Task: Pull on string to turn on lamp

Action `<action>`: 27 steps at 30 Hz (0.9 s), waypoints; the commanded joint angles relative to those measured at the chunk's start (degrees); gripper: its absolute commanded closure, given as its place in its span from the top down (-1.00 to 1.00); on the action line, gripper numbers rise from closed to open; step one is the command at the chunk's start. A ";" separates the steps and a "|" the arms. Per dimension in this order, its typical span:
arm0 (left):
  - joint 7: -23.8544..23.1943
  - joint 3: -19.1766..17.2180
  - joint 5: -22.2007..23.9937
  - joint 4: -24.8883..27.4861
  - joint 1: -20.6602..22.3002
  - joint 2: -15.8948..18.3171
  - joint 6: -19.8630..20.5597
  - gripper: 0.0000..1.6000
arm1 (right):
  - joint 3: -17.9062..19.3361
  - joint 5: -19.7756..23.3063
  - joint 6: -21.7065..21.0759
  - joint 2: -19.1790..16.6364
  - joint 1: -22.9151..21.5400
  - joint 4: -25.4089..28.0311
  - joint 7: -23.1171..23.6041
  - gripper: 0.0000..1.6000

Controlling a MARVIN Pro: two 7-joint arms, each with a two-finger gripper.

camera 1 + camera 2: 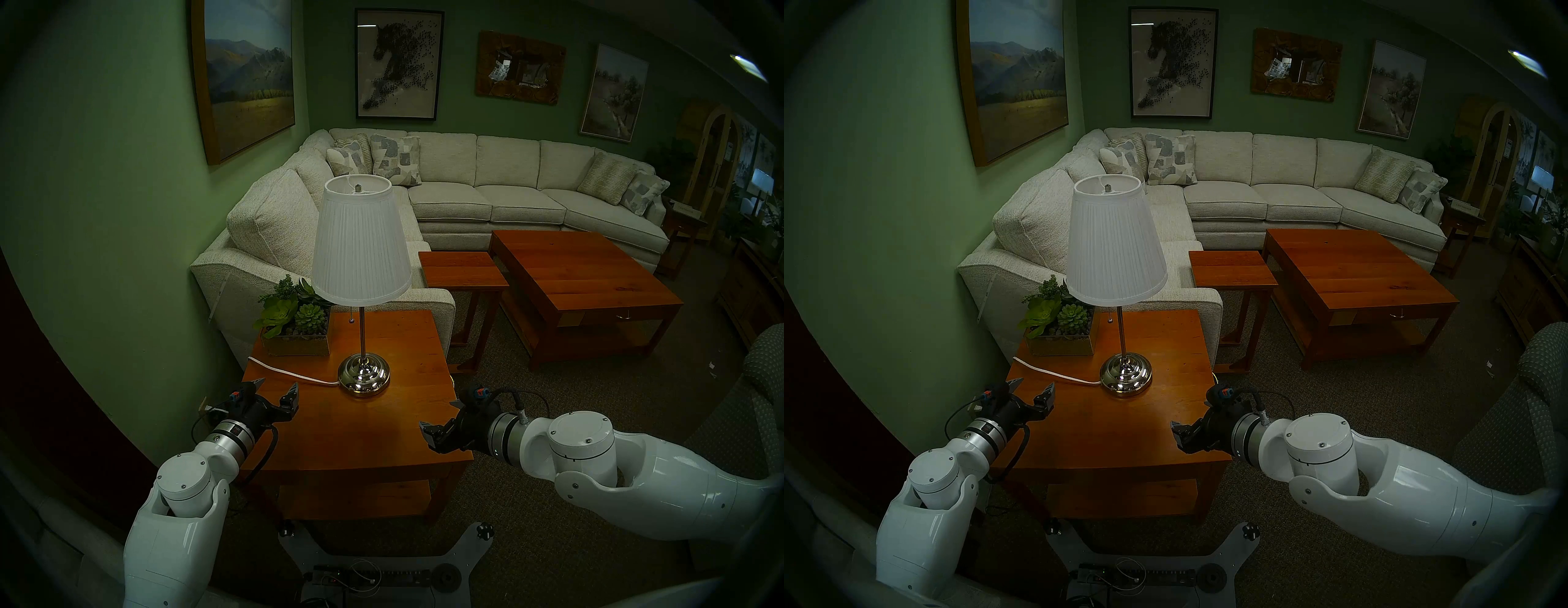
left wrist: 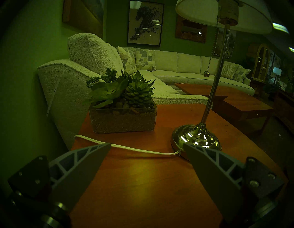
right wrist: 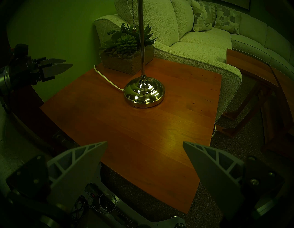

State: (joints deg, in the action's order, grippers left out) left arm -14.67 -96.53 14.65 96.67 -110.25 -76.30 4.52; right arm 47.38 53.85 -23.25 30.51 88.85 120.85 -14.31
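Observation:
The lamp (image 1: 360,242) stands at the back of a wooden side table (image 1: 360,437), with a white pleated shade, a slim chrome pole and a domed chrome base (image 1: 363,375). The shade does not glow. The string (image 1: 351,321) is a thin bead chain that hangs just left of the pole and ends in a small ball. It shows best in the left wrist view (image 2: 206,74) and also in the right wrist view (image 3: 134,29). My left gripper (image 1: 275,386) is open and empty over the table's left edge, well below the ball. My right gripper (image 1: 439,418) is open and empty at the table's front right.
A glass planter of succulents (image 1: 295,327) sits at the table's back left, close to the string. A white power cord (image 1: 292,373) runs from the base to the left edge. A cream sofa (image 1: 263,237) stands behind, with two wooden tables (image 1: 585,280) to the right.

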 commanded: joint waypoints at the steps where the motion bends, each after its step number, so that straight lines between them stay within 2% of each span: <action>1: 0.82 0.93 -0.38 -0.13 6.37 -0.68 -1.31 1.00 | 0.81 0.02 0.31 0.07 -0.84 1.01 -0.02 1.00; 3: 2.47 1.07 0.46 -0.08 7.92 -2.06 -1.06 1.00 | 0.78 0.00 0.31 0.09 -0.85 0.97 0.00 1.00; 8: 3.81 2.15 0.37 -0.54 9.72 -2.56 -0.74 1.00 | 0.77 0.01 0.32 0.09 -0.86 0.97 -0.01 1.00; 14: 4.35 3.71 0.66 -1.93 12.28 -3.86 -0.65 1.00 | 0.77 0.03 0.33 0.07 -0.87 1.00 -0.02 1.00; 21: 4.77 4.95 1.17 -1.83 12.69 -4.49 -0.88 1.00 | 0.80 0.06 0.33 0.04 -0.86 1.04 -0.04 1.00; 27: 5.55 5.92 1.70 -2.76 15.06 -5.23 -0.41 1.00 | 0.78 0.05 0.33 0.04 -0.86 1.03 -0.04 1.00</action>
State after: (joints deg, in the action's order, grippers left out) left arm -9.09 -90.94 15.86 93.09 -99.73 -80.76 4.51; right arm 47.30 53.85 -23.25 30.49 88.85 120.78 -14.32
